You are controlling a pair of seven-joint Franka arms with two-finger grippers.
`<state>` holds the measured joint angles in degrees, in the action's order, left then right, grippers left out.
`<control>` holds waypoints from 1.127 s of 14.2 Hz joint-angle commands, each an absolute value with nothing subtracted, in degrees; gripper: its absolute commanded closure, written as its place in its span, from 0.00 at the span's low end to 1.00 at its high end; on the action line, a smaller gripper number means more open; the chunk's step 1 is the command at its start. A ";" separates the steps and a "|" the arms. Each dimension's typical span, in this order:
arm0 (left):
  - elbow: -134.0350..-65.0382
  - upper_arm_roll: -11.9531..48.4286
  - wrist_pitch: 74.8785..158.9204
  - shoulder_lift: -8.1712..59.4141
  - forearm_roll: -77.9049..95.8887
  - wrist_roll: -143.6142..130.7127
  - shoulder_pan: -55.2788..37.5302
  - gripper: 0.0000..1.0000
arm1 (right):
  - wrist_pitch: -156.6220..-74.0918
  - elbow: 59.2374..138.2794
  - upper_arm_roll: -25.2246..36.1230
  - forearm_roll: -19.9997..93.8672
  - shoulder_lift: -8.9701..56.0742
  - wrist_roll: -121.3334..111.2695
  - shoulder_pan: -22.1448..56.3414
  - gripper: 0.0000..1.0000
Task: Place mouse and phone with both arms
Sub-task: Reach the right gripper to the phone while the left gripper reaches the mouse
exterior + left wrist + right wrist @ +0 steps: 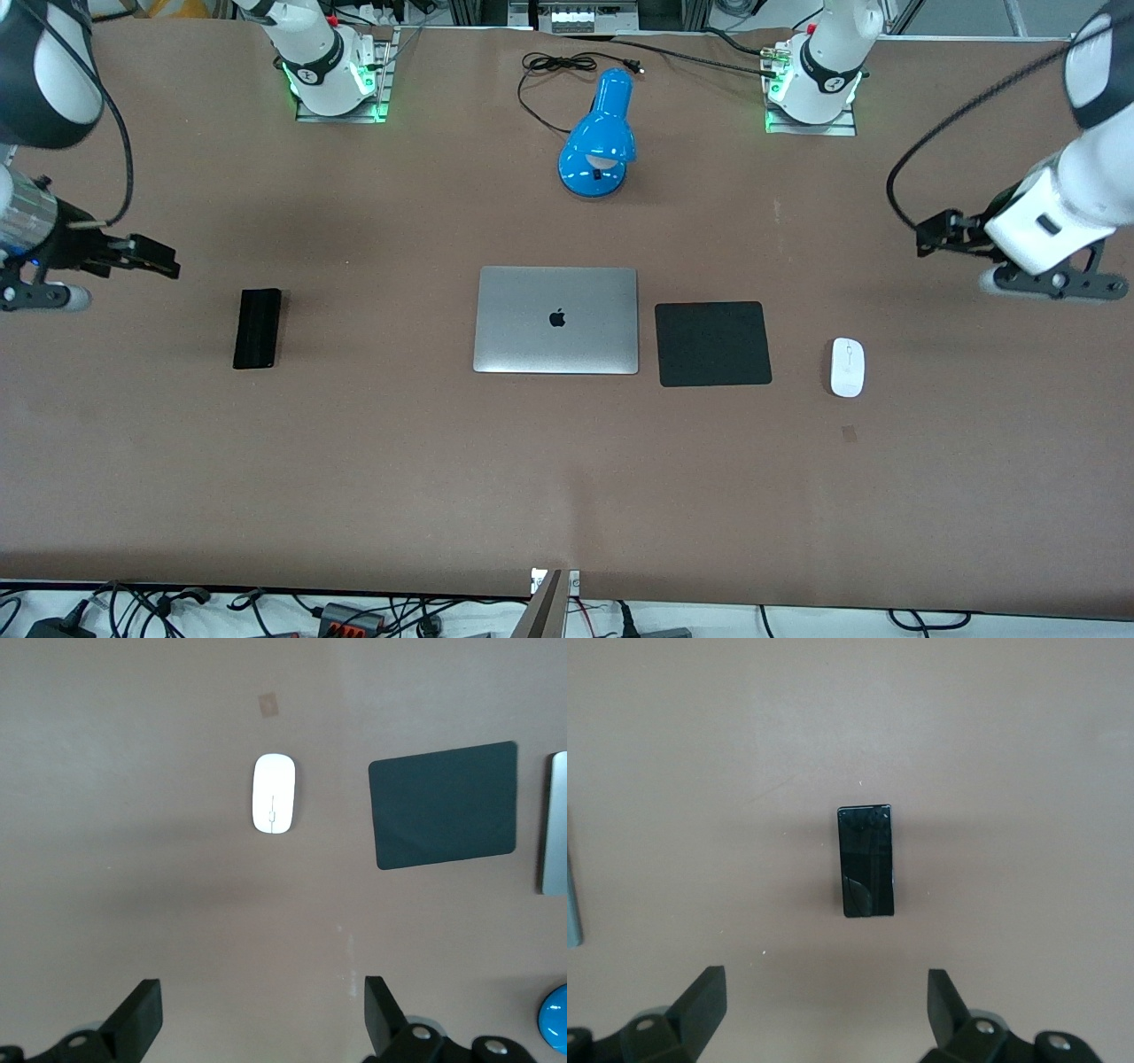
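A brown, matte desk [354,461] carries a row of things across its middle. At the centre lies a closed silver laptop with a dark logo [556,320], and just beside it, toward the left arm's end, a square black mat [713,344], apart from the laptop by a thin strip of desk. Farther from the front camera than the laptop stands a glossy blue desk lamp [599,137] with its black cord [549,71] looped near the arm bases.

The small white oval mouse [847,367] lies flat on the bare desk near the mat, toward the left arm's end, not touching it; its long axis runs nearer-to-farther from the front camera. A small tan mark [849,432] sits on the desk just nearer the camera than the mouse. The slim black rectangular phone [257,328] lies flat well apart from the laptop, toward the right arm's end, its long axis also running nearer-to-farther. Nothing lies against either one.

The left end effector [262,1014] hangs above bare desk near the mouse, fingers [142,1014] spread wide and holding nothing. The right end effector [824,1005] hangs above bare desk near the phone, its fingers [700,1001] likewise wide and holding nothing.
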<state>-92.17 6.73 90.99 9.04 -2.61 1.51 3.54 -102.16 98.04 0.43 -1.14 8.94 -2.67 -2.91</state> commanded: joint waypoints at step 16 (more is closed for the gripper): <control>-92.20 6.86 119.88 40.25 -3.60 6.50 5.71 0.00 | -129.02 110.83 0.79 -3.87 31.28 -1.32 -5.01 0.00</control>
